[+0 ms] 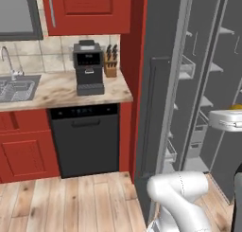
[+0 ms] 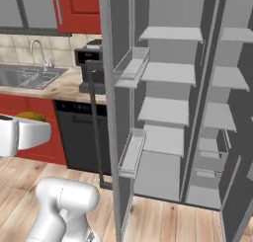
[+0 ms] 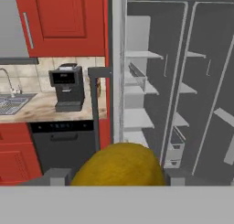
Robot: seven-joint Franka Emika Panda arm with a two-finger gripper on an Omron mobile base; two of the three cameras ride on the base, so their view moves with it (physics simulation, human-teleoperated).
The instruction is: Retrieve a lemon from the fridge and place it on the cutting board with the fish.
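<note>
Currently, you see the lemon [image 3: 119, 164] clamped between the gripper [image 3: 112, 176] fingers. Beyond the gripper, the fridge [image 3: 178, 81] stands open with pale shelves. Left of it, a coffee machine [image 3: 67, 87] sits on the counter [image 3: 36, 109].

In the hand view the lemon [image 3: 119, 166] is cut off along its underside by the bottom band, and the gripper's fingers show on both sides of it, clamping it between them. In the left base view only a sliver of it shows at the right edge, above the white hand; in the right base view the hand is cut off by the left edge. The fridge [image 2: 168, 102] runs past the top and right edges there. The sink [image 1: 16, 89] at the counter's left end is cut off by the picture's edge
</note>
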